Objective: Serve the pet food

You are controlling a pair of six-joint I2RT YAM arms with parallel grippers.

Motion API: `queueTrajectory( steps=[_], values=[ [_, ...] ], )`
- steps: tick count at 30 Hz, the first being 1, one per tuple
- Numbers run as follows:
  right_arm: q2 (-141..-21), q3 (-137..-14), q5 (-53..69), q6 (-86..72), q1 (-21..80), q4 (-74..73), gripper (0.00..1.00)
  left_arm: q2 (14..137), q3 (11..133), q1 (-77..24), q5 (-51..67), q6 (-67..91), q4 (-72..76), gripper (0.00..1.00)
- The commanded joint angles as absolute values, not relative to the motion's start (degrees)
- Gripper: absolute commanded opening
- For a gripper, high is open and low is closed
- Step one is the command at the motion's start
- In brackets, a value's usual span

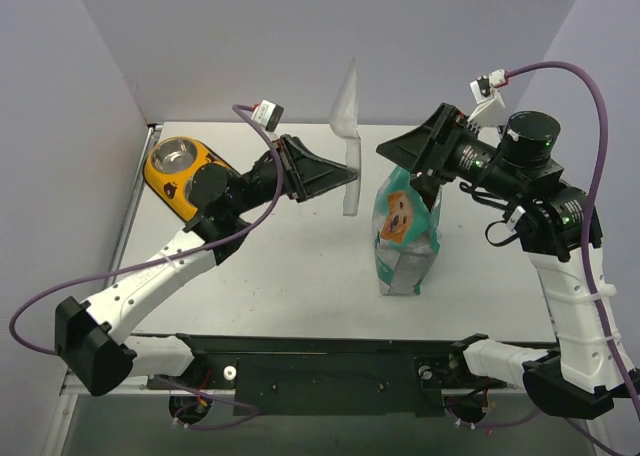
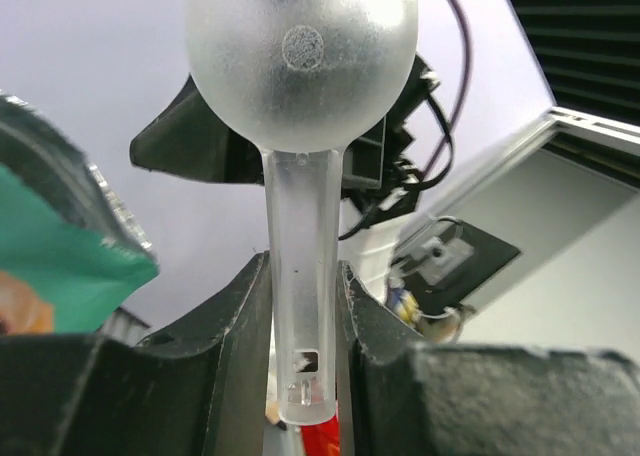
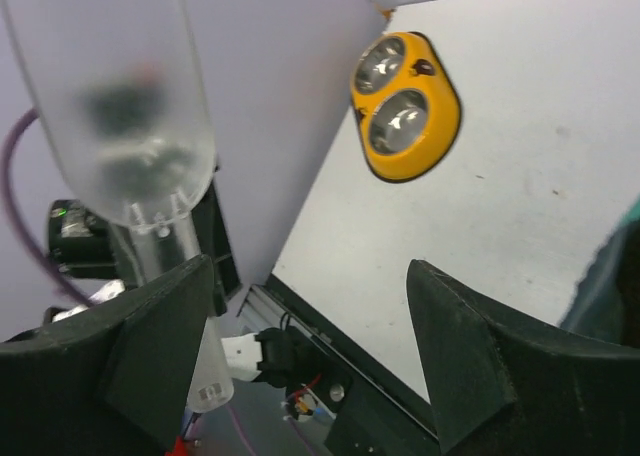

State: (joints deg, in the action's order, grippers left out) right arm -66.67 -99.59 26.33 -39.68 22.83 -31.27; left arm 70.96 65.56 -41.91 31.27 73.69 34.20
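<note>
**Scoop held up beside the pouch; no pet food drawn yet.**

From the left: the yellow feeder (image 1: 178, 168) sits at the far corner of the table (image 1: 290, 266). The left tool (image 2: 303, 316) pinches the handle of the clear scoop (image 1: 348, 106), bowl upward and showing no kibble. The pouch (image 1: 405, 241) stands upright, and the pet food, unseen, is presumably inside it. The right tool (image 3: 308, 276) hangs wide well above the pouch, close to the scoop. Risks: the scoop may pivot in the narrow pinch, a push on the rim may topple the pouch, and kibble may spill on the way to the feeder.
</note>
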Motion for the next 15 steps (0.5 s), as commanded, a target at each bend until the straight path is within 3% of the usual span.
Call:
queueTrajectory(
  steps=[1,6,15],
  values=[
    [-66.70,-99.49,38.84,-45.78,22.24,-17.50,0.73,76.45,70.92,-40.69,42.43,92.09,60.01,0.00],
    [-68.38,-98.53,41.48,-51.58,21.80,-9.42,0.73,79.62,74.61,-40.61,48.24,97.11,62.14,0.00],
    [-71.89,-99.67,45.51,-58.09,19.25,-2.73,0.57,81.47,76.20,-40.52,50.89,100.02,61.09,0.00]
  ],
)
